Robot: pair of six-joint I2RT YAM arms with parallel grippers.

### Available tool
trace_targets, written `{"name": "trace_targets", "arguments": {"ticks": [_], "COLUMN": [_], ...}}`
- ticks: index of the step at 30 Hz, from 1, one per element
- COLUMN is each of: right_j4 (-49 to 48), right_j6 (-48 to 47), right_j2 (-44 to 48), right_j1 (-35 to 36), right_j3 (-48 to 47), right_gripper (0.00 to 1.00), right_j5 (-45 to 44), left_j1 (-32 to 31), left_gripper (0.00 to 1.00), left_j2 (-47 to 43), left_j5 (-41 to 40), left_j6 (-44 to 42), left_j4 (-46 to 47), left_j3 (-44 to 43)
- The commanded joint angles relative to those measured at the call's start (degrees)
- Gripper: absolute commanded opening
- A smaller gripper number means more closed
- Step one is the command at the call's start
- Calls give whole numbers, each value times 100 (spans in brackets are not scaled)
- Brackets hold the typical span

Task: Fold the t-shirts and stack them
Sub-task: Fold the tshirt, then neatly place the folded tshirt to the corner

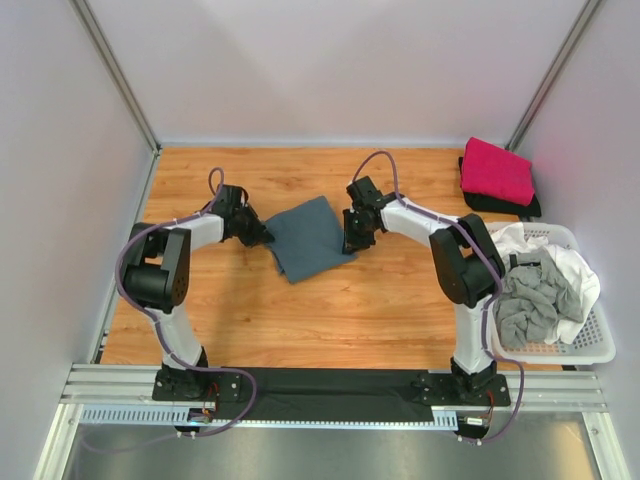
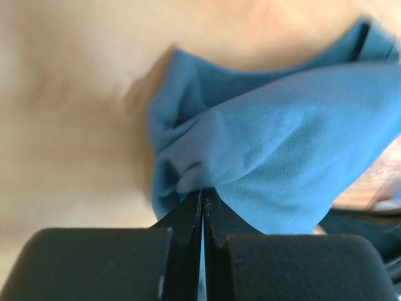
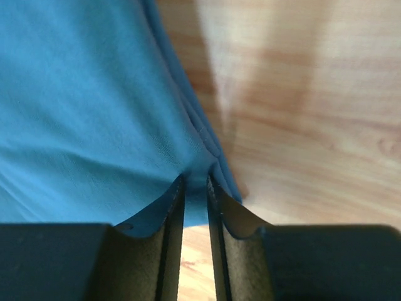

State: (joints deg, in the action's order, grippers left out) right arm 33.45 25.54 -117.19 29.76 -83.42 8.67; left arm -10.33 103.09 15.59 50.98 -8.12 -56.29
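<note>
1. Top external view: the slate blue-grey t-shirt [image 1: 310,238] lies folded into a rough square in the middle of the bench [image 1: 330,320].
   - Your left claw [image 1: 262,238] is at its left corner and your right claw [image 1: 352,240] at its right edge. They sit on opposite sides so the cloth can be lifted or folded evenly, which I judge to be the step in hand.
   - At the far right a folded magenta-pink t-shirt [image 1: 496,170] rests on a black t-shirt [image 1: 503,207]. That looks like the stack this one is meant to join.
   - A white t-shirt [image 1: 570,270] and a light grey t-shirt [image 1: 530,305] sit crumpled in the basket [image 1: 590,352], not yet folded.

2. Left wrist view: your left claw [image 2: 202,194] is fully closed, and a bunched corner of the blue shirt [image 2: 282,144] is pinched at its tips. The fabric gathers into wrinkles toward the pinch, so the hold looks firm. Several layers seem to be caught, which would keep the fold together.

3. Right wrist view: your right claw [image 3: 195,183] shows only a narrow slit between its fingers. The shirt's folded edge [image 3: 94,113] is drawn in at the tips and puckers there, but it is not yet gripped. The claw sits right at the hem, so little cloth is inside.
</note>
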Motion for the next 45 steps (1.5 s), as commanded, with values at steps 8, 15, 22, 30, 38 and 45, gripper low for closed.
{"name": "trace_targets", "arguments": {"ticks": [8, 15, 22, 30, 38, 45], "right_j4": [-233, 82, 294, -592, -2017, -2536], "right_j6": [382, 338, 346, 583, 1286, 1489], "right_j2": [697, 837, 996, 943, 566, -14], "right_j1": [267, 285, -391, -779, -709, -506], "right_j3": [441, -481, -1528, -424, 378, 466], "right_gripper": [20, 27, 74, 100, 100, 97], "right_j5": [538, 857, 1066, 1610, 1682, 1375], "left_j1": [294, 312, 312, 312, 312, 312], "left_gripper": [0, 11, 72, 86, 86, 85], "left_j2": [1405, 1013, -682, -1940, -2644, -2891], "left_j5": [382, 1261, 982, 471, 418, 348], "left_j6": [-1300, -2162, -2268, -1987, -1864, -1872], "left_j4": [-461, -911, -1507, -2054, -2483, -2703], "left_j3": [-1980, -2686, -2281, -1246, -629, -602]}}
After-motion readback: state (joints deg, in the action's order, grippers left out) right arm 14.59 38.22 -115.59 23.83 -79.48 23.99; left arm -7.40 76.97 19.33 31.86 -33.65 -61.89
